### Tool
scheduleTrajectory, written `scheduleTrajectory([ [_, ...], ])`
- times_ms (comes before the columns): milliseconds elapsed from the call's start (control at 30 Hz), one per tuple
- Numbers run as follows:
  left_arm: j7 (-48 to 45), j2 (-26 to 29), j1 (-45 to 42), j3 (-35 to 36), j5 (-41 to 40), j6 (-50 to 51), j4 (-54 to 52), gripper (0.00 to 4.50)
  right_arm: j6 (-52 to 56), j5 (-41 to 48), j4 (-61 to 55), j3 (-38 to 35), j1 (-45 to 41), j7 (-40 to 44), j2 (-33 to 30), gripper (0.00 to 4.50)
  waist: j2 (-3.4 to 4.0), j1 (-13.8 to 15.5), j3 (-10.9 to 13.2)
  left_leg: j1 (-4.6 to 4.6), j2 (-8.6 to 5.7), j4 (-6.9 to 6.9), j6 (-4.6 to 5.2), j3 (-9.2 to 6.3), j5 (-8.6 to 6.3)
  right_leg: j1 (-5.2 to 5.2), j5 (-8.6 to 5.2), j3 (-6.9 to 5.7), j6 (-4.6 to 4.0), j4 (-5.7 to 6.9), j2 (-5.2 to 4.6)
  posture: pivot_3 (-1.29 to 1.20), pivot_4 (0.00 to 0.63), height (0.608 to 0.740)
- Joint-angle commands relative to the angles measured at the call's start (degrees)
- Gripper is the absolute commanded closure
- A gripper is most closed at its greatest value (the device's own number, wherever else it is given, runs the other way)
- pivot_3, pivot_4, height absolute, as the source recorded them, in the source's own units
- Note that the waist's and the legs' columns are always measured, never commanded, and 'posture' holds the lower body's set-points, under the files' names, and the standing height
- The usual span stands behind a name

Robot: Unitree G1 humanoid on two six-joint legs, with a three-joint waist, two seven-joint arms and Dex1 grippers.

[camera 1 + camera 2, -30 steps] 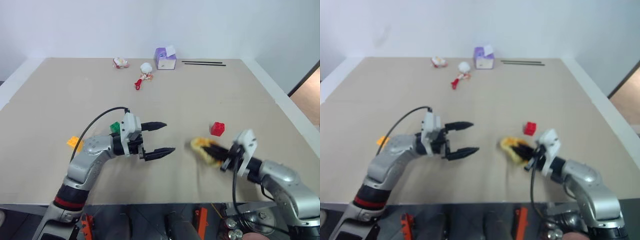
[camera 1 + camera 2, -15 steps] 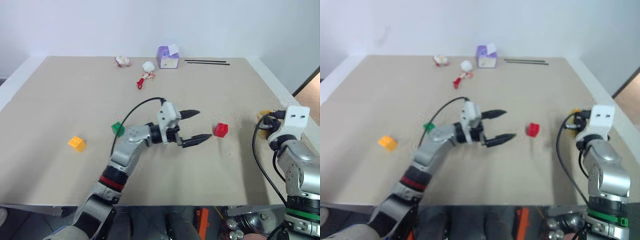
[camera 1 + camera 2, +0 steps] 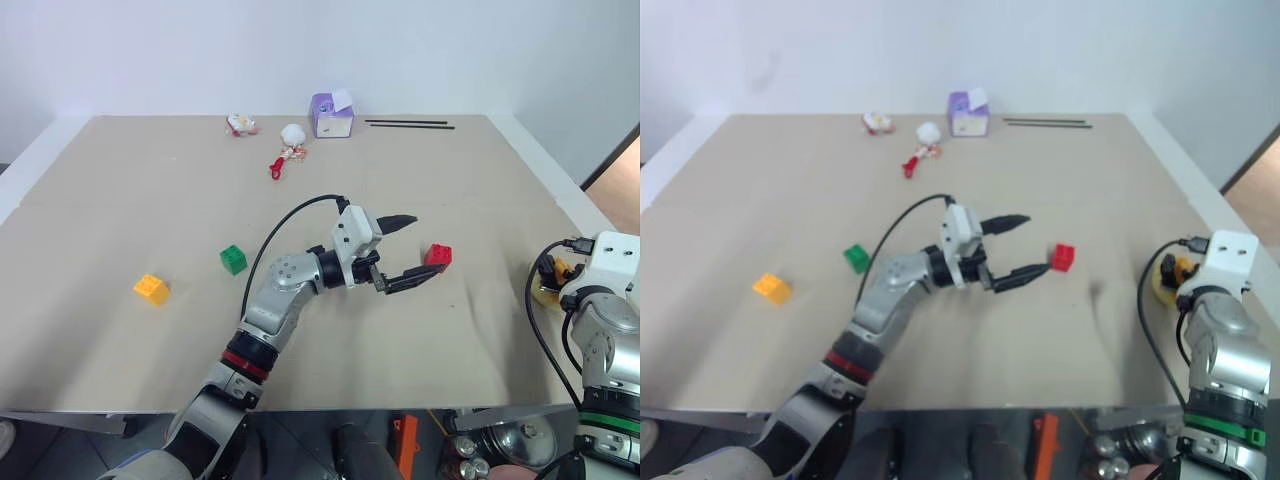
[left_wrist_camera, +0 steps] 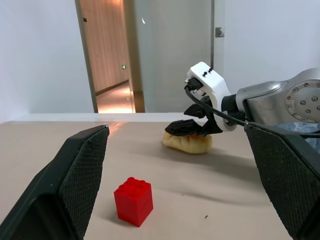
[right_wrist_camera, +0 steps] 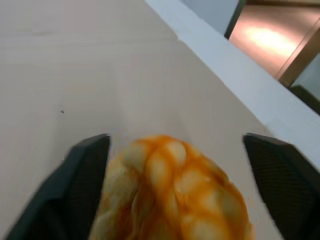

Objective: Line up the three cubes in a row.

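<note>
**Left claw at the red cube; right claw spread around the bun**

The head views show the whole table (image 3: pixel 120 190). The left gripper (image 3: pixel 407 252) reaches to centre frame with its two fingers spread apart, the nearer fingertip just beside the red cube (image 3: pixel 437 257). From above, contact between fingertip and cube cannot be confirmed.

The left wrist view resolves what the head views leave unclear: the red cube (image 4: pixel 133 201) stands upright on the table ahead of the open fingers, low in the frame and nearer the left-hand finger, with a gap showing on that side. The same view shows the right gripper (image 4: pixel 192 129) side-on, resting over the yellow checkered bun (image 4: pixel 187 143) at the table's far edge, with an open doorway behind.

The right wrist view shows the bun (image 5: pixel 175 200) close up between the two right fingers, which stand wide apart on either side of it without pressing on it. In the head views the bun (image 3: pixel 553 281) is largely hidden by the right wrist, at the right edge of the frame.

No readable writing is visible; the purple-and-white box (image 3: pixel 330 115) at top centre is too small to read.

The green cube (image 3: pixel 233 259) lies left of centre, well apart from the red cube. The yellow-orange cube (image 3: pixel 152 289) lies further left and lower. The three cubes are not in a row.
</note>
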Motion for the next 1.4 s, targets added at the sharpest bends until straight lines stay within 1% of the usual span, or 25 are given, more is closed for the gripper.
scheduleTrajectory([
  [33, 0.17, 0.3, 0.34, 0.8, -0.12, -0.99, -2.11, 0.0, -0.35, 1.54, -6.69, -1.32, -2.59, -0.57, 1.09, 0.02, 0.05, -0.07, 0.01, 0.0, 0.0, 0.0, 0.0, 0.01, 0.0, -0.01, 0.0, 0.0, 0.0, 0.0, 0.0, 0.0, 0.15, 0.74],
  [133, -0.55, 2.44, 1.41, 2.25, -1.33, 0.0, -3.59, 0.0, 4.57, 5.58, -14.41, -1.55, -4.13, -2.54, 5.86, 0.02, 0.08, -0.31, 0.0, 0.01, 0.02, -0.01, 0.0, -0.01, 0.0, -0.02, 0.01, 0.02, -0.01, 0.01, 0.05, 0.0, 0.15, 0.74],
  [200, -1.17, 4.68, 2.8, 3.18, -2.1, 0.84, -5.08, 0.0, 7.51, 6.77, -19.62, 0.62, -4.01, -4.45, 10.46, 0.02, 0.09, -0.34, -0.01, 0.01, 0.07, -0.03, 0.01, -0.07, 0.01, -0.03, 0.03, -0.02, -0.06, 0.02, 0.1, 0.0, 0.15, 0.74],
  [400, -0.83, 7.54, 4.78, 4.2, -2.35, 2.06, -7.2, 0.0, 11.35, 4.51, -25.25, 7.25, -2.53, -8.3, 18.6, 0.02, 0.12, 0.13, -0.02, -0.06, 0.08, -0.03, 0.01, -0.08, 0.01, -0.03, 0.01, -0.08, -0.09, 0.01, 0.07, 0.0, 0.15, 0.74],
  [500, -0.41, 7.52, 4.86, 4.19, -2.26, 2.42, -7.64, 0.0, 11.38, 2.71, -24.97, 10.05, -2.03, -8.95, 20.25, 0.02, 0.12, 0.25, -0.02, -0.16, 0.02, 0.0, 0.0, -0.11, 0.02, -0.03, -0.02, -0.08, -0.04, -0.02, 0.01, 0.0, 0.15, 0.74],
  [633, 0.31, 7.17, 4.69, 4.22, -2.27, 2.97, -8.19, 0.0, 11.63, 0.59, -22.15, 12.03, -2.45, -9.94, 21.66, 0.02, 0.13, 0.1, -0.02, -0.16, 0.01, -0.01, 0.0, -0.1, 0.02, -0.04, -0.03, -0.07, -0.02, -0.05, 0.0, 0.0, 0.15, 0.74],
  [967, 0.74, 7.39, 4.62, 4.53, -2.44, 3.65, -8.73, 0.0, 11.77, -0.79, -19.33, 12.69, -3.12, -10.25, 23.91, 0.02, 0.13, 0.03, -0.02, -0.12, 0.06, -0.02, 0.0, -0.12, 0.02, -0.04, -0.01, -0.09, -0.07, -0.03, 0.07, 0.0, 0.15, 0.74],
  [1067, 1.13, 7.22, 4.31, 4.66, -2.39, 3.63, -8.6, 0.0, 11.65, -1.1, -19.51, 12.92, -3.28, -10.28, 24.47, 0.87, 0.13, 0.02, -0.02, -0.13, 0.06, -0.03, 0.0, -0.12, 0.02, -0.04, -0.02, -0.09, -0.07, -0.03, 0.07, 0.0, 0.15, 0.74],
  [1167, 1.47, 7.13, 4.21, 4.65, -2.41, 3.54, -8.59, 0.0, 11.8, -1.3, -19.77, 12.93, -3.43, -10.22, 24.79, 1.91, 0.13, 0.02, -0.02, -0.13, 0.05, -0.03, 0.0, -0.12, 0.02, -0.04, -0.01, -0.09, -0.07, -0.04, 0.07, 0.0, 0.15, 0.74],
  [1200, 1.51, 7.16, 4.17, 4.69, -2.43, 3.47, -8.49, 0.0, 11.85, -1.36, -19.83, 12.91, -3.46, -10.16, 24.83, 2.32, 0.13, 0.02, -0.02, -0.13, 0.06, -0.03, 0.0, -0.12, 0.02, -0.05, -0.01, -0.09, -0.07, -0.03, 0.07, 0.0, 0.15, 0.74],
  [1300, 1.53, 7.31, 4.17, 4.85, -2.52, 3.39, -8.39, 0.0, 12.09, -1.48, -20.17, 12.77, -3.42, -9.93, 24.82, 3.24, 0.13, 0.02, -0.02, -0.13, 0.06, -0.03, 0.0, -0.12, 0.02, -0.05, -0.02, -0.09, -0.07, -0.03, 0.07, 0.0, 0.15, 0.74],
  [1400, 1.42, 7.8, 4.22, 5.32, -2.8, 3.55, -8.6, 0.0, 12.35, -0.58, -20.96, 12.25, -3.37, -8.32, 24.01, 3.23, 0.13, 0.02, -0.02, -0.13, 0.06, -0.03, 0.0, -0.12, 0.02, -0.04, -0.02, -0.09, -0.07, -0.04, 0.07, 0.0, 0.15, 0.74],
])
